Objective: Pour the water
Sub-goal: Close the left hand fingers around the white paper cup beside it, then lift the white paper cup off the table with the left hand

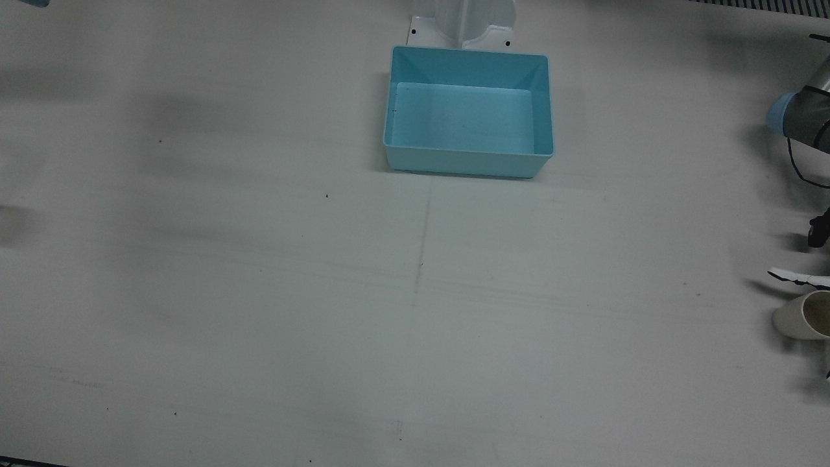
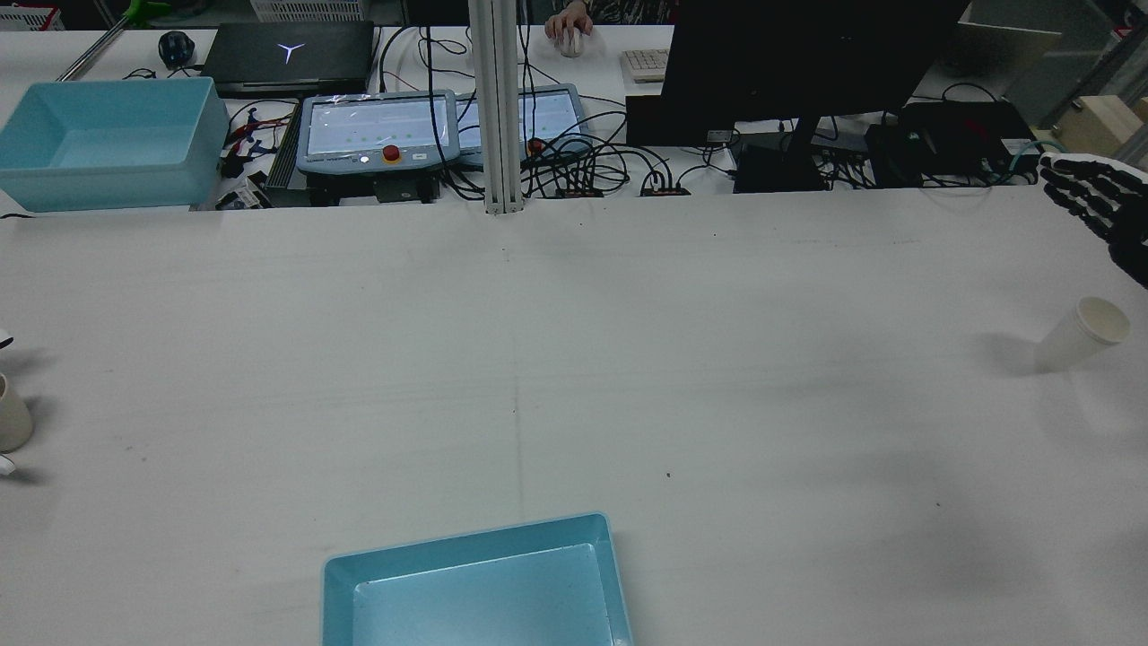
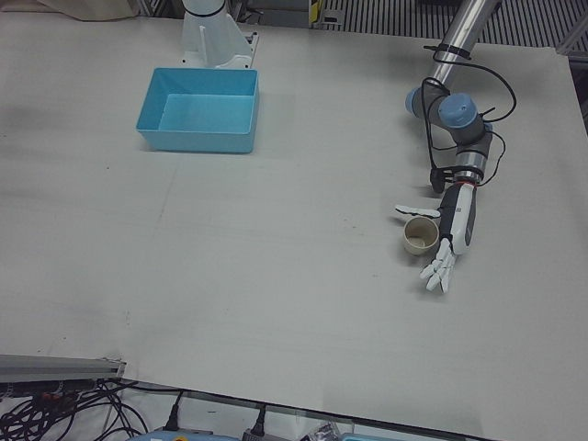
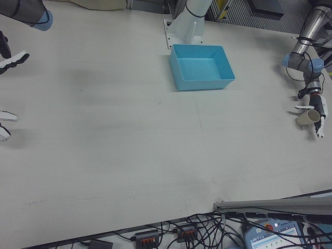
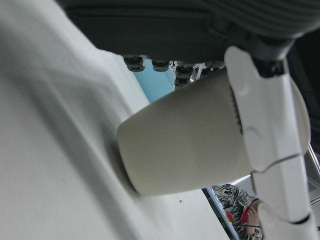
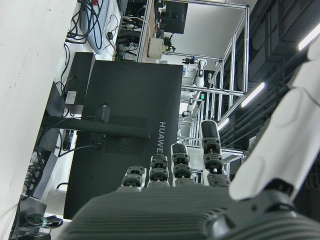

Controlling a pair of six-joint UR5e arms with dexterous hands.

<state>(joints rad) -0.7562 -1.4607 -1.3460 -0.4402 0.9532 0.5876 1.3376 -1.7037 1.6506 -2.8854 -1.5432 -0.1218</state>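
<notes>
Standing upright beside the spread-open left robot hand (image 3: 450, 241), the beige cup (image 3: 421, 234) looks empty.

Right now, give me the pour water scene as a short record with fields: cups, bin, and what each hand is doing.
left cup: beige cup, upright on the table, between the fingers
left hand: open around that cup, not clearly gripping
right cup: white paper cup, standing apart from the hand
right hand: open, raised beyond its cup, holding nothing
bin: blue bin, looks empty, centre of table by the pedestals
table: white table
</notes>
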